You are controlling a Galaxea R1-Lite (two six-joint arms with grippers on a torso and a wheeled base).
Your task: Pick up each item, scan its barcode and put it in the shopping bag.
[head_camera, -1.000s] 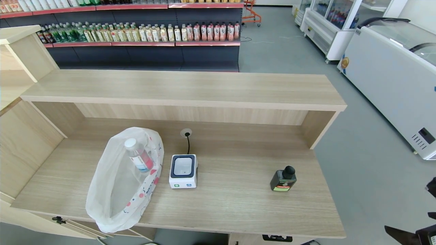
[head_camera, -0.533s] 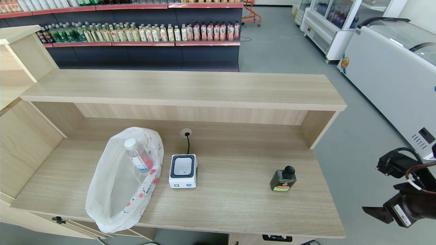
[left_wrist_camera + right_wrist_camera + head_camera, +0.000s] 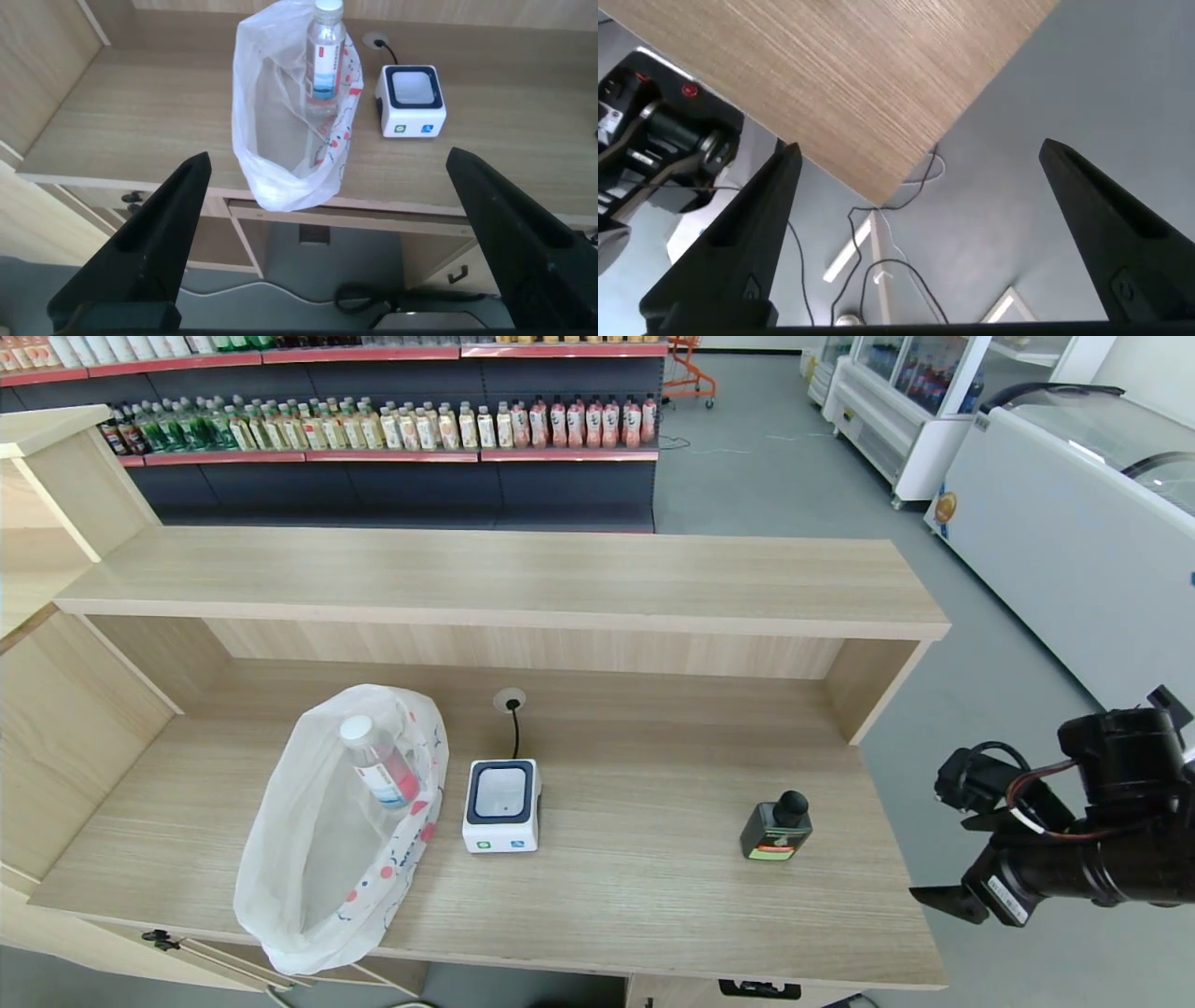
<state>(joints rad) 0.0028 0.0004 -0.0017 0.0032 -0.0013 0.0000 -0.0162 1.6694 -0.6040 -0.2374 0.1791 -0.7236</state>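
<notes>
At the near right corner of the counter (image 3: 635, 896), the right claw (image 3: 915, 177) hangs off the edge, fingers spread wide with nothing between them. It appears set to go for the one loose item. The left claw (image 3: 327, 163), likewise released and empty, hangs off the near edge facing the shopping bag (image 3: 280, 859), likely parked there to leave the bag's mouth clear.

The bag slumps on the near left of the counter with its mouth gaping upward and toward the near edge, which should make dropping things in easy. A water bottle (image 3: 378, 767) leans inside against its far wall, so that item looks finished.

Just right of the bag sits the scanner (image 3: 502, 805), window up, placed where an item can pass over it on the way in. Well to its right, apart from everything, a dark bottle (image 3: 777, 828) stands upright, by the look of it next to be picked up.

The scanner's cable (image 3: 514, 733) runs back to a hole in the counter. Beyond rise a raised ledge (image 3: 504, 579), drink shelves (image 3: 392, 429) and a freezer (image 3: 1074, 523).
</notes>
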